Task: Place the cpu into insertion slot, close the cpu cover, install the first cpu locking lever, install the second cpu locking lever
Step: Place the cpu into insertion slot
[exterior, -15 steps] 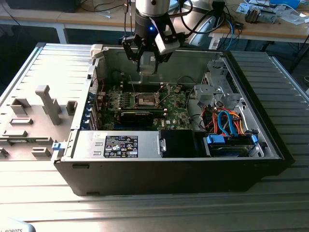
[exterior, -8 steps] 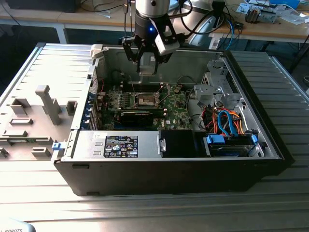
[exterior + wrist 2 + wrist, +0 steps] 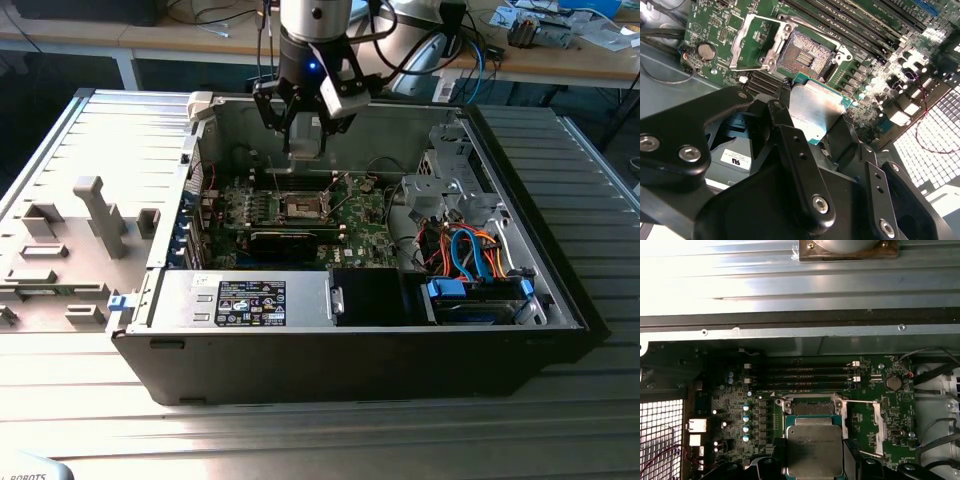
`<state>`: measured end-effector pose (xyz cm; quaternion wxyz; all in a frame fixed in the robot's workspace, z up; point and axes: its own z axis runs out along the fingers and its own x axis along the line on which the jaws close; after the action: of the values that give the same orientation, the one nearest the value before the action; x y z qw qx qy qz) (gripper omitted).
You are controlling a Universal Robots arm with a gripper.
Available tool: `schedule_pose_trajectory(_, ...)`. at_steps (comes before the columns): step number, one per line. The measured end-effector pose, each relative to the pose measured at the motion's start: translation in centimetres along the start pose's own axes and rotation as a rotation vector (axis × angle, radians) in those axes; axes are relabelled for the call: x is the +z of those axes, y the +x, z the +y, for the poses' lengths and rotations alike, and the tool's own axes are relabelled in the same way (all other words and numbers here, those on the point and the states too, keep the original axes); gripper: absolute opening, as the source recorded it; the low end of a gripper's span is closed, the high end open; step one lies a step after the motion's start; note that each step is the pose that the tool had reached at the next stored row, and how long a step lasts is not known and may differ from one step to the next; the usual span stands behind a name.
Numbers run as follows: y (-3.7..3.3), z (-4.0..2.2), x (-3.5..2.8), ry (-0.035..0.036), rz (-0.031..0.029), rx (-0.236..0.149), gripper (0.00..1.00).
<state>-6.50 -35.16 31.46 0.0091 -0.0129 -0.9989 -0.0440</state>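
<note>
Tool (image 3: 815, 120) grips cpu (image 3: 815, 447), top up, square to insertion slot (image 3: 802, 52).

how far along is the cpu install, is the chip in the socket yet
Nothing is finished yet. In hand: the hand grips the cpu, held short of the insertion slot, whose dark centre is bare. Left: the cpu is unseated, and the cpu cover stands flipped open beside the slot.

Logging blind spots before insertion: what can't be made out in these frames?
1. Underside of the cpu, held in the hand: both wrist views show its top face.
2. Near part of the insertion slot, first wrist view: covered by the cpu.
3. Slot pins, exterior view: too small to tell.
</note>
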Motion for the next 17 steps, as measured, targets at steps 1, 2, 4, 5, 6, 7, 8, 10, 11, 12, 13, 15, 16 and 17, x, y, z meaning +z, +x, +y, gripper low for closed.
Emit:
schedule_pose_trajectory(1,0.00,0.00,0.05,0.0000,0.0000,0.000,0.54)
schedule_pose_trajectory(2,0.00,-0.01,0.08,0.0000,0.0000,0.000,0.54)
schedule_pose_trajectory(4,0.00,-0.01,0.14,0.0000,0.0001,0.000,0.54)
schedule_pose_trajectory(5,0.01,-0.02,0.20,0.0000,0.0000,0.000,0.54)
schedule_pose_trajectory(6,0.01,-0.02,0.23,0.0000,0.0000,0.000,0.54)
schedule_pose_trajectory(7,0.01,-0.02,0.26,0.0000,0.0000,0.000,0.54)
schedule_pose_trajectory(8,0.01,-0.03,0.30,-0.0001,0.0000,0.000,0.54)
schedule_pose_trajectory(10,0.01,-0.03,0.37,-0.0001,0.0000,0.000,0.54)
schedule_pose_trajectory(11,0.02,-0.04,0.41,-0.0001,-0.0001,0.000,0.54)
schedule_pose_trajectory(12,0.02,-0.04,0.44,-0.0001,0.0000,0.000,0.54)
schedule_pose_trajectory(13,0.02,-0.04,0.49,0.0000,0.0000,0.000,0.54)
schedule_pose_trajectory(15,0.07,-0.09,0.98,0.0000,0.0000,0.000,0.54)
schedule_pose_trajectory(16,0.08,-0.10,1.10,0.0000,0.0000,0.000,0.54)
schedule_pose_trajectory(17,0.08,-0.11,1.20,-0.0001,0.0000,0.000,0.54)
